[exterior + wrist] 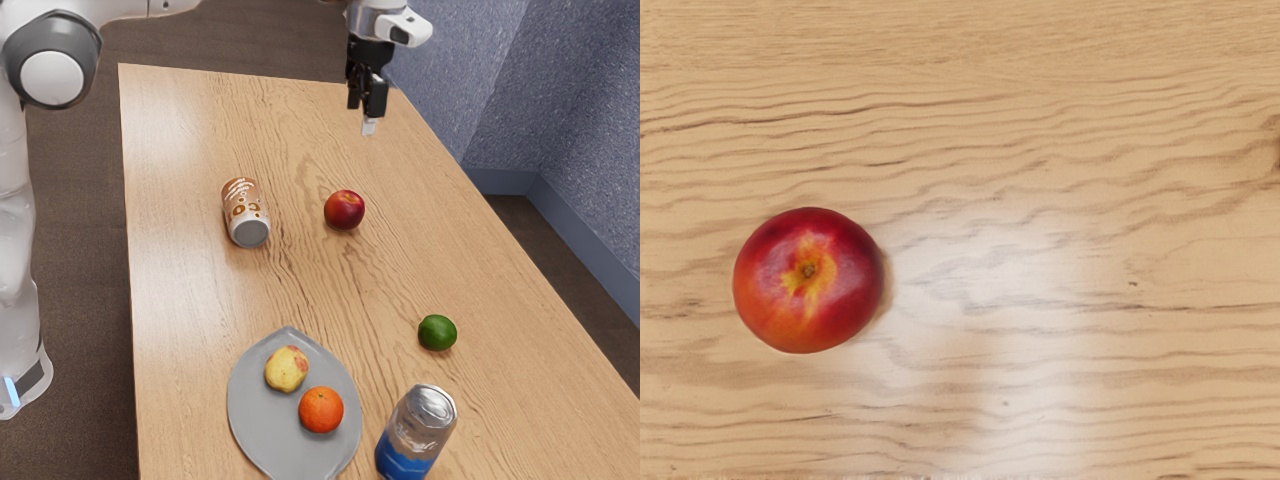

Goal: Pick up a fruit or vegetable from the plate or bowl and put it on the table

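Note:
My gripper (365, 104) is high over the far part of the table in the exterior view, open and holding nothing. A grey plate (247, 421) lies far from it, near that view's lower edge. On the plate are a yellow fruit with reddish patches (286, 369) and an orange (321, 410), close beside each other. A red nectarine-like fruit (344, 210) rests directly on the wooden table (200, 305), nearer to my hand than the plate is. The wrist view shows this red fruit (808, 280) from above on the wood.
A brown and white can (246, 212) stands left of the red fruit in the exterior view. A green lime (437, 332) sits on the table, right of the plate there. Close to the plate's right side stands a silver and blue can (415, 434).

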